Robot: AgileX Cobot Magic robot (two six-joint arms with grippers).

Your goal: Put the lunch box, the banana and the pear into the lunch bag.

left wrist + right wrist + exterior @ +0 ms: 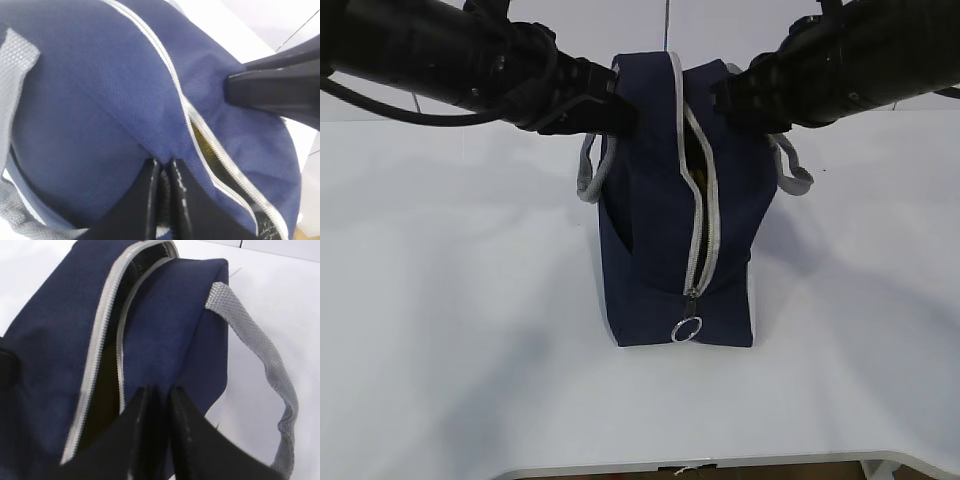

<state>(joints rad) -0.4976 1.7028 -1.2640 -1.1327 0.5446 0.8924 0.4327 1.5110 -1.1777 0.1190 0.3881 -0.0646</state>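
Two black robot arms close in from either side on the navy lunch bag, which stands upright near the middle of a white table in the exterior view. The left gripper has its jaws pressed together on a fold of the bag's dark fabric just left of the zipper — the left wrist view shows the cloth puckered into the narrow gap between the two black fingers. The right gripper is opening at the opposite panel, its jaws slightly apart at the navy fabric close beside the zipper's right edge.

The grey zipper runs down the bag's top and front and lies partly open; its two tapes part over the upper stretch and meet again low on the front, where the ring pull hangs. Through the slit a sliver of something yellow shows inside, too little of it visible to say whether it is the banana, the pear or neither. The lunch box cannot be made out in any view.

Grey webbing handles droop on both sides — one at the left, one at the right. A white edge runs down the bag's right side
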